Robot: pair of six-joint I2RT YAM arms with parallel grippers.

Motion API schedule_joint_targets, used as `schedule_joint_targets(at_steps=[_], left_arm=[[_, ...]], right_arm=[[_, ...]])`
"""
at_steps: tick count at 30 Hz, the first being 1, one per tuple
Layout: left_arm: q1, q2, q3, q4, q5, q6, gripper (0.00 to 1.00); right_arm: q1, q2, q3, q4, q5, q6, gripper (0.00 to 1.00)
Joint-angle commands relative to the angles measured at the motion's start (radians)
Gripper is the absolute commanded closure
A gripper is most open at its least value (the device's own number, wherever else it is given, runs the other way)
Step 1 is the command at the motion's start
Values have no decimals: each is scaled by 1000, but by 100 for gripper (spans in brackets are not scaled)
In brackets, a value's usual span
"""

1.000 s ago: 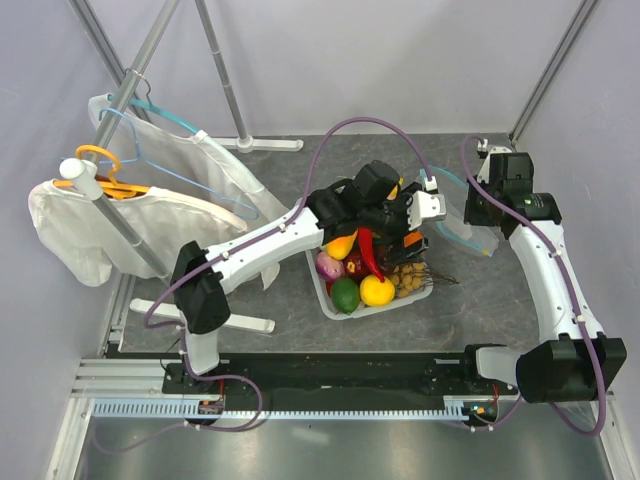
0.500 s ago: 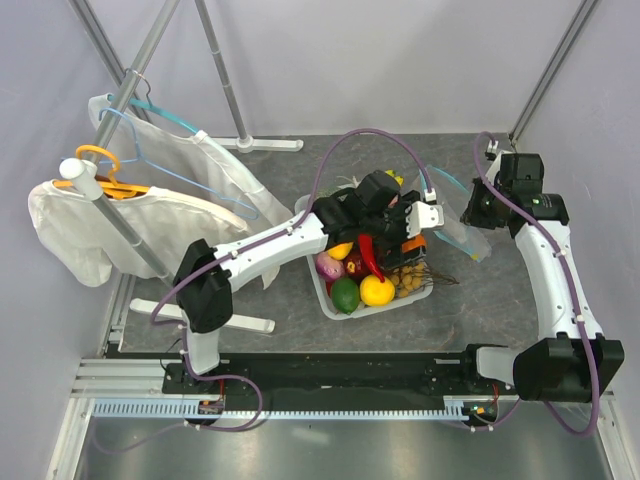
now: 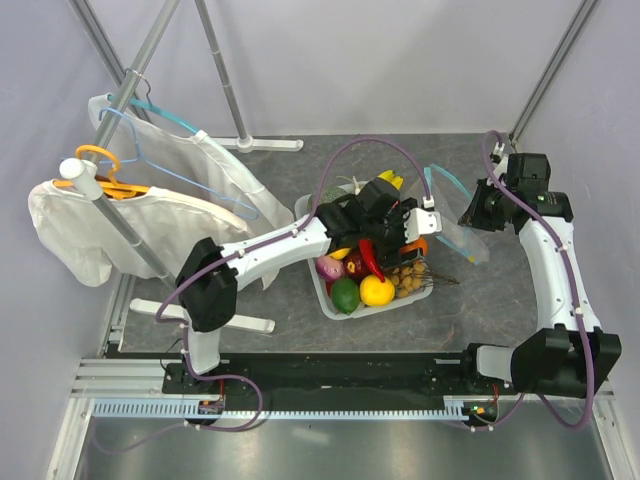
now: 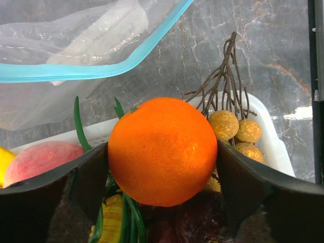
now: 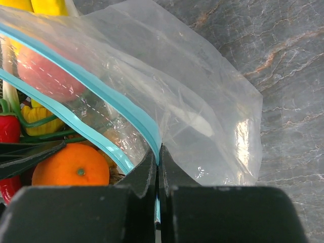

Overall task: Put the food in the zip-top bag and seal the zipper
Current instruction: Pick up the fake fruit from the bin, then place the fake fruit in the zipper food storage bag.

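My left gripper (image 4: 163, 152) is closing on a round orange (image 4: 163, 151) over the white tray (image 3: 322, 288), just left of the bag. The orange also shows in the top view (image 3: 417, 244) and the right wrist view (image 5: 71, 165). My right gripper (image 5: 158, 152) is shut on the teal zipper (image 5: 126, 109) of the clear zip-top bag (image 5: 202, 116) and holds the bag lifted with its mouth facing the tray. In the top view the right gripper (image 3: 470, 212) holds the bag (image 3: 462, 240) at the right. The tray holds a lime (image 3: 345, 294), a yellow fruit (image 3: 377, 290), a red pepper and a purple piece (image 3: 329, 266).
A clothes rack with a white garment (image 3: 120, 225) and hangers (image 3: 165, 120) stands at the left. A bunch of small brown fruits on a twig (image 4: 238, 129) hangs over the tray's right rim. Grey walls close in the table.
My left gripper has come down over the tray to the orange. My right gripper still holds the bag about where it was.
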Motion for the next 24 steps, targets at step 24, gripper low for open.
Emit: schedule_joint_targets(at_steps=[24], left_arm=[[34, -198, 38, 357, 61, -277, 34]], right_arm=[[-19, -20, 20, 4, -411, 61, 100]])
